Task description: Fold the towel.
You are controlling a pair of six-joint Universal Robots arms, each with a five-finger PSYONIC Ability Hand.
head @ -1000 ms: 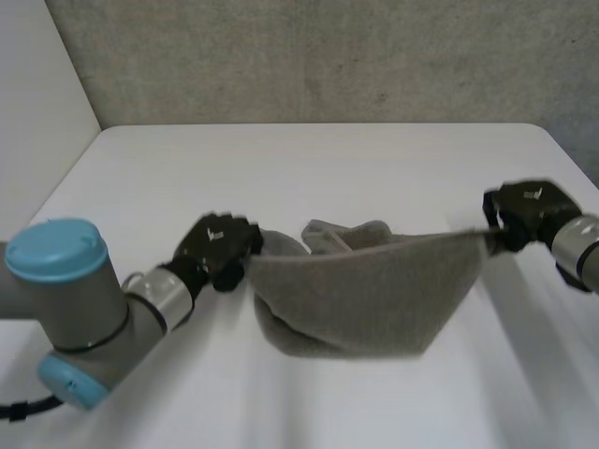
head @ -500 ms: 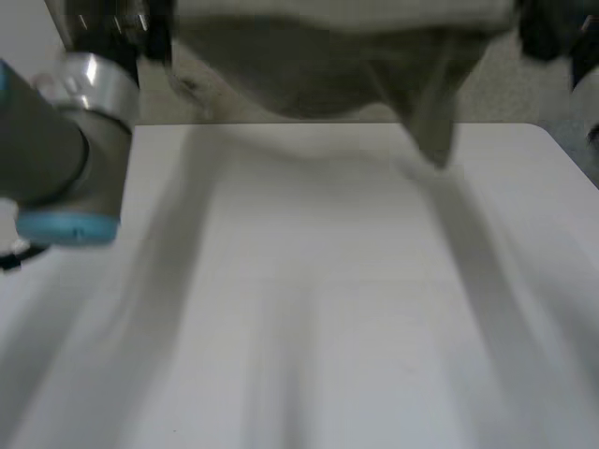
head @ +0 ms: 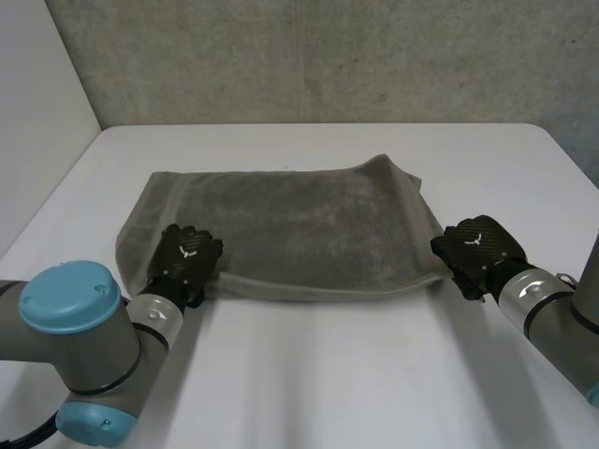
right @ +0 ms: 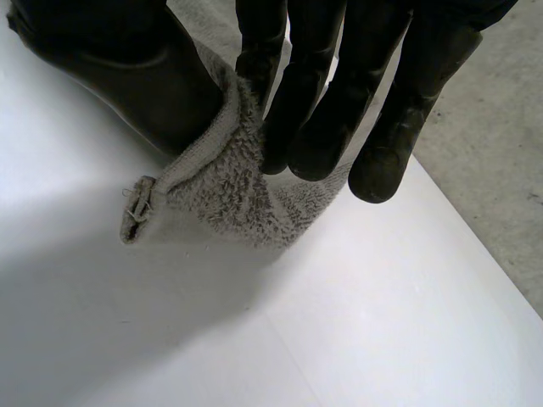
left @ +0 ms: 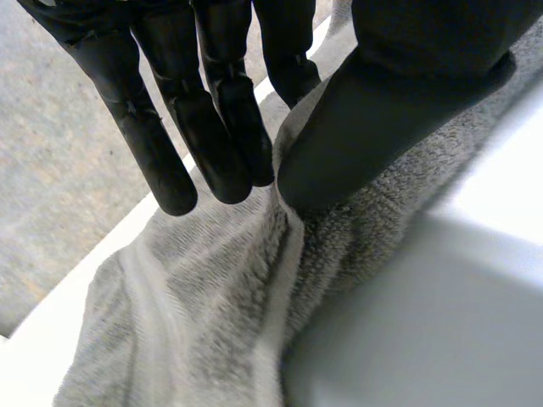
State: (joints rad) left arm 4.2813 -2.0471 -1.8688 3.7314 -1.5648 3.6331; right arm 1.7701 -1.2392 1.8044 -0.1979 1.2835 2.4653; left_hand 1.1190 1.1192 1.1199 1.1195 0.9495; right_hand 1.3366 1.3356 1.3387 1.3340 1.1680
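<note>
Towel (head: 290, 229) lies spread across the middle of the white worktop (head: 356, 374), mostly flat, its long near edge towards me; the far right corner is a little rumpled and turned up. My left hand (head: 185, 254) is on the near edge, some way in from the left corner, my right hand (head: 477, 248) at the near right corner. With both on the same edge, that edge runs straight between them. On the left my fingers (left: 212, 127) are straight and press a ridge of cloth against the thumb (left: 373, 127); that is a pinch, not a release. On the right my fingers (right: 314, 110) do the same, nipping the corner against the thumb; a small sewn loop (right: 136, 210) sticks out beside them onto the bare worktop. I judge the towel is laid out and no fold is made yet; holding the near edge in both hands suits carrying that edge over to the far one, though the rumpled far corner could leave the fold uneven.
</note>
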